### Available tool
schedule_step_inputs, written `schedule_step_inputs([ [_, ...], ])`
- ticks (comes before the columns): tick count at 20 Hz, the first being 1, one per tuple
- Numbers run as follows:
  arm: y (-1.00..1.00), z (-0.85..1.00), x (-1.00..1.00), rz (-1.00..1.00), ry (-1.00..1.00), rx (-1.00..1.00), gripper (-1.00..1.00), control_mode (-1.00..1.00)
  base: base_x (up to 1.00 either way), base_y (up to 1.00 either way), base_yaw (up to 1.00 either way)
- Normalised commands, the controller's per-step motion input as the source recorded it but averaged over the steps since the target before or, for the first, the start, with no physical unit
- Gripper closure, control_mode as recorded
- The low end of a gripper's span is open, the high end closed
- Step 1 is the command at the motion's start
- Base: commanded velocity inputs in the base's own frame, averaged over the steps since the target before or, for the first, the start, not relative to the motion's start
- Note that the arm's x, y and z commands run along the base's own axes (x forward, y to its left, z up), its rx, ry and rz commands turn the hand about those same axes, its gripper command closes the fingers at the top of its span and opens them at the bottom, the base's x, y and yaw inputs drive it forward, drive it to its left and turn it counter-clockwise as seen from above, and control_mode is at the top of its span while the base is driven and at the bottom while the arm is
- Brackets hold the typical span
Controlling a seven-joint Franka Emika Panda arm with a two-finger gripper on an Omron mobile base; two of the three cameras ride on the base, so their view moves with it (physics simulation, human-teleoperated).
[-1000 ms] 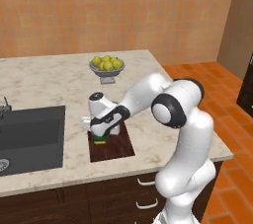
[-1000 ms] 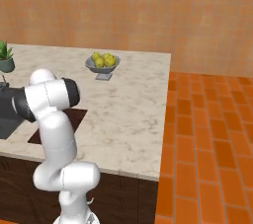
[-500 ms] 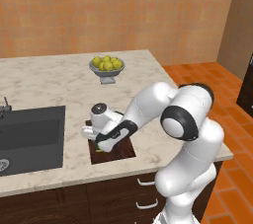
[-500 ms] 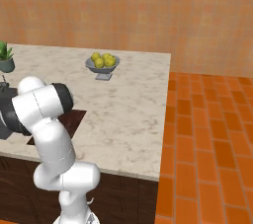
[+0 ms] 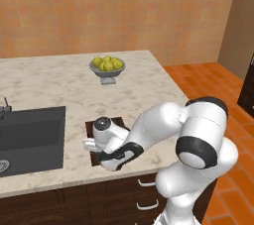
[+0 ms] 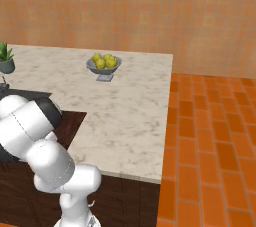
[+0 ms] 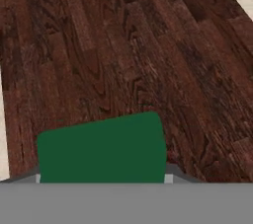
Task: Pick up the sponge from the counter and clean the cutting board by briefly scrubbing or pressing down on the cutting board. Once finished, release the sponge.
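While our arm bends low over the counter (image 5: 44, 78), the hand view has the sponge (image 7: 101, 150) at six o'clock, its green face right at our gripper and the dark cutting board (image 7: 113, 45) spreading behind it. We can see the finger tips on both sides of it, so we can tell that they clamp it. From the left base, the board lies at six o'clock of the lemon bowl (image 5: 107, 67), beside the sink (image 5: 31, 137).

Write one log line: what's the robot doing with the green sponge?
phase: scrubbing | gripper: shut on sponge | sponge: on cutting board | release: not yet
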Motion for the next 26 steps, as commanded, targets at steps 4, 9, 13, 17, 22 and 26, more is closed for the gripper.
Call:
schedule_step_inputs([
  [4, -0.68, -0.19, -0.44, 0.0, -0.04, 0.04, 1.0, -1.0, 0.0, 0.0, 0.0],
  [9, -0.51, 0.0, 0.15, 0.0, 0.02, 0.08, 1.0, -1.0, 0.0, 0.0, 0.0],
  [13, -0.08, -0.04, 0.41, 0.0, 0.04, 0.0, 1.0, -1.0, 0.0, 0.0, 0.0],
  [17, 0.0, -0.22, 0.49, -0.02, 0.0, -0.03, 1.0, -1.0, 0.0, 0.0, 0.0],
  [22, 0.0, -0.37, 0.42, -0.02, 0.0, -0.02, 1.0, -1.0, 0.0, 0.0, 0.0],
  [26, 0.0, -0.17, 0.46, 0.0, 0.08, 0.0, 1.0, -1.0, 0.0, 0.0, 0.0],
])
